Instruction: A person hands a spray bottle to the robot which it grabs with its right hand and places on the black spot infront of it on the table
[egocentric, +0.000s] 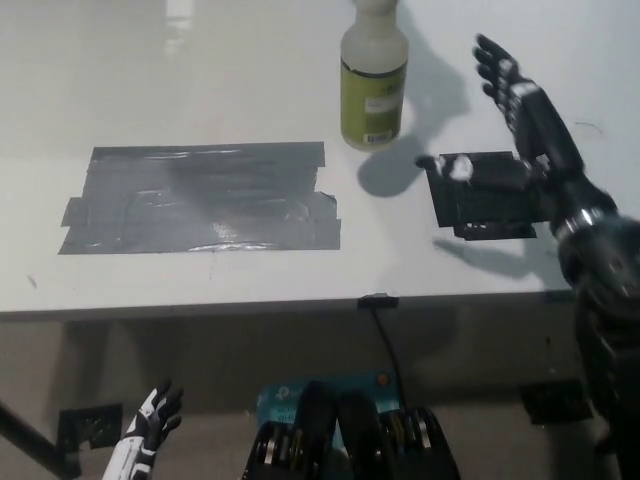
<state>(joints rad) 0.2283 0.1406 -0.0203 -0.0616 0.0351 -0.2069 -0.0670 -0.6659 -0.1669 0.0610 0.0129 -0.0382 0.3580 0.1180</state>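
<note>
- Grey tape patch (200, 198) covers the white table (120, 60) towards 9 o'clock from the centre; it lies well apart from the bottle and from your working hand.
- At 3 o'clock from that patch you see the black spot (490, 205), a square of dark tape, partly covered by your right arm.
- Nothing stands between your hand and the bottle; only bare table and the bottle's shadow lie there.
- Your right hand (515, 110) is spread wide above the table, fingers (492, 55) apart and reaching towards 12 o'clock, holding nothing and touching nothing you can see.
- Your left hand (150, 425) rests below the table edge at about 7 o'clock, empty with fingers apart.
- You find the spray bottle (373, 85) at 12 o'clock, at 9 o'clock from your right hand and near it.
- Its long axis stands upright, base towards you, green lower body, pale neck; the top is cut off by the frame.
</note>
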